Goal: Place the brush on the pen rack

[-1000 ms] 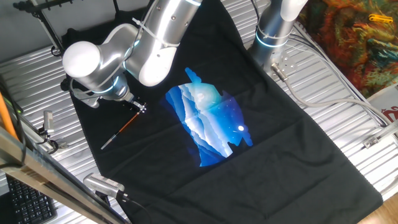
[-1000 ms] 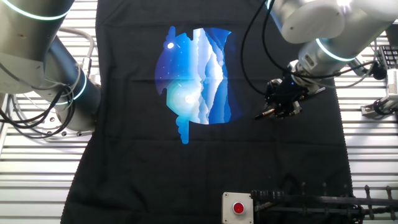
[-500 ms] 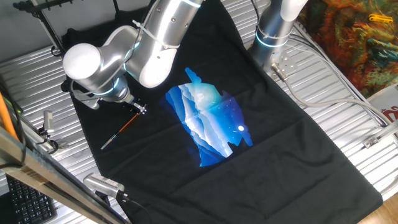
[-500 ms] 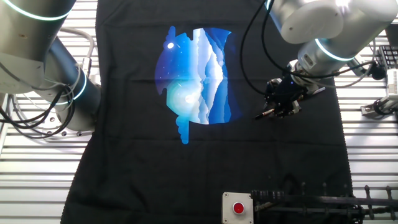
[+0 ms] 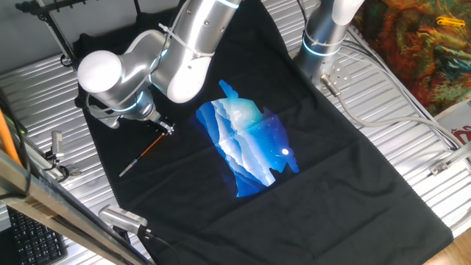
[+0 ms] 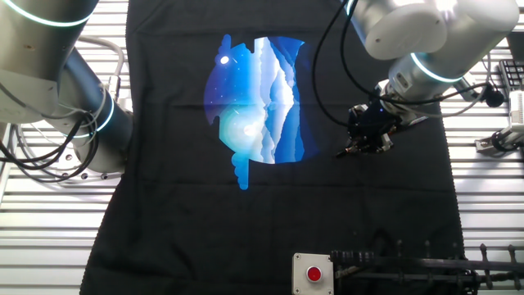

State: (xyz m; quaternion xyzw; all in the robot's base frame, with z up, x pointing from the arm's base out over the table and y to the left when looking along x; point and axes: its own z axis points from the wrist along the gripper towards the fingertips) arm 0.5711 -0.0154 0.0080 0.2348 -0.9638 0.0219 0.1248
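Gripper [image 5: 163, 126] sits over the brush [image 5: 143, 154]; grip unclear, no legible writing.

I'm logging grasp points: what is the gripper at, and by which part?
The gripper is at the brush, by the upper end of its orange-red handle, not yet holding it; the silver-grey end slants down toward the black cloth.

Cloth [image 5: 353, 184] on table [image 5: 412, 125], brush [image 5: 144, 153] on cloth, gripper [image 5: 163, 126] at its upper end, perhaps touching, rack [image 5: 51, 22] behind, box [image 6: 313, 273] at cloth's edge.
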